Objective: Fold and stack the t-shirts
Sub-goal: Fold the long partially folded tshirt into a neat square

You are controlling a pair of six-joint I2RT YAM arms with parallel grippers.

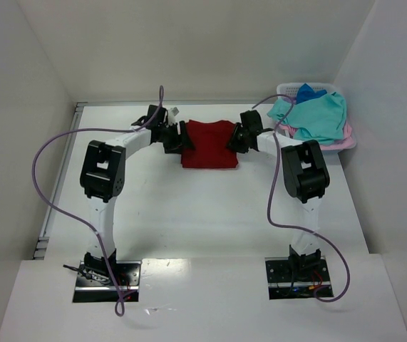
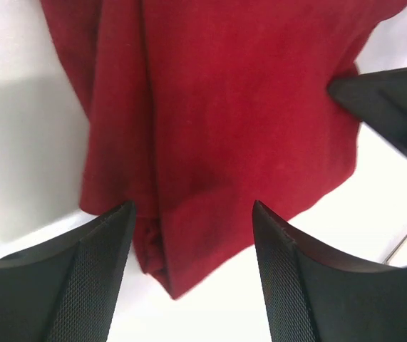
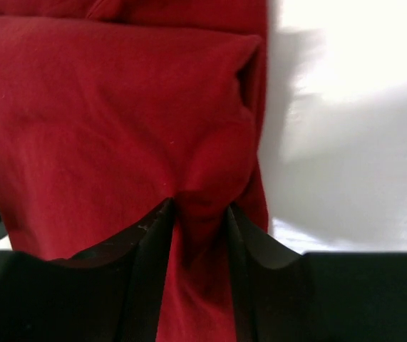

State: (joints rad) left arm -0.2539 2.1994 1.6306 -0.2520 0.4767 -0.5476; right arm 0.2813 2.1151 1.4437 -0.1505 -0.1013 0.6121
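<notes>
While both arms reach across the table point(image 1: 189, 214), I see the left arm point(image 1: 103, 171) and right arm point(image 1: 304, 171) bent inward, meeting at opposite sides of one folded red shirt point(image 1: 209, 146). Right of it, one basket point(image 1: 286, 89) holds three more: teal point(image 1: 317, 114), pink point(image 1: 346, 139), blue point(image 1: 308, 92). My right gripper point(image 3: 199, 206) pinches a fold of the red shirt; the left gripper point(image 2: 192, 210) straddles its edge, fingers spread, unclamped.

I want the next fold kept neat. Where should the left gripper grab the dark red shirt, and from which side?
Pinch the layered left edge of the dark red shirt, coming in low from the left. The folded layers bunch there, inside the open left gripper, opposite where the right gripper pinches.
</notes>
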